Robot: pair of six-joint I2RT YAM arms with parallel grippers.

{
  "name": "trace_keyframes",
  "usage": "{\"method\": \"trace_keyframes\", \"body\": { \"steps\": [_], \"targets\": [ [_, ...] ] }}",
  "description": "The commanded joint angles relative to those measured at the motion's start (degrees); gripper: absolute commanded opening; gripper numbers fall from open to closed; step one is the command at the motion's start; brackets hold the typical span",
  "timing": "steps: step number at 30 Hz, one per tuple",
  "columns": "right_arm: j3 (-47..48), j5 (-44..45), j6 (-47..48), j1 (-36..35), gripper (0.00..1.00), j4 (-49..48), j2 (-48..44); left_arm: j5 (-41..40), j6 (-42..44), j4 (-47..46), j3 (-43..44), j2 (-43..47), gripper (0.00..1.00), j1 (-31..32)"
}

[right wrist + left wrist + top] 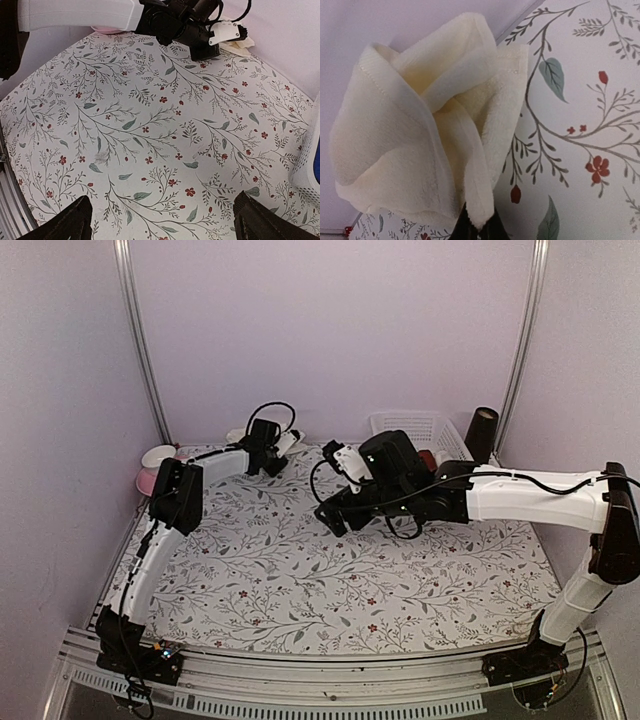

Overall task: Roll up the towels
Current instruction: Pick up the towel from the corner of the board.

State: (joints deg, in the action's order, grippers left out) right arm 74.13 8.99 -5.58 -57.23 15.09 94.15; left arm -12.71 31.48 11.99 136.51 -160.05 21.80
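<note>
While the left gripper (476,227) clenches a fold of the bunched cream towel (420,125) at about eleven o'clock on the floral table (300,590), near the back wall, the right gripper (162,220) hangs with fingers released wide over the table's middle.

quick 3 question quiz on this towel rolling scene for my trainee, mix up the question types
1. True or false: the left pincer is shut on the cream towel.
2. The right pincer is: A) shut on the cream towel, B) open above the floral tablecloth, C) shut on nothing.
3. Fill in: the white basket stands at the table's far ____ corner.
Key: 1 true; 2 B; 3 right.
</note>
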Motion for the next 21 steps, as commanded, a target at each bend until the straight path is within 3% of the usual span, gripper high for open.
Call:
{"method": "trace_keyframes", "body": {
  "steps": [1,5,9,16,21],
  "targets": [
    [2.16,1.89,0.34,-0.31,0.99,0.32,0.09,8.04,-0.28,3.84,-4.62,10.87,0.0,0.0],
    [1.58,3.25,0.35,-0.33,0.99,-1.38,-0.63,15.34,0.19,4.57,-12.46,19.9,0.0,0.09],
    [-0.25,0.92,1.86,0.08,0.99,-4.08,-2.54,23.11,1.41,11.06,-19.76,27.66,0.0,0.36],
    [1.85,-7.65,11.05,0.46,0.99,-1.57,-3.77,41.36,8.98,17.55,-49.85,53.95,0.0,1.23],
    [3.14,-8.58,18.08,0.21,0.93,2.65,-0.57,46.19,16.64,18.24,-72.98,72.84,0.0,2.44]
  ]
}}
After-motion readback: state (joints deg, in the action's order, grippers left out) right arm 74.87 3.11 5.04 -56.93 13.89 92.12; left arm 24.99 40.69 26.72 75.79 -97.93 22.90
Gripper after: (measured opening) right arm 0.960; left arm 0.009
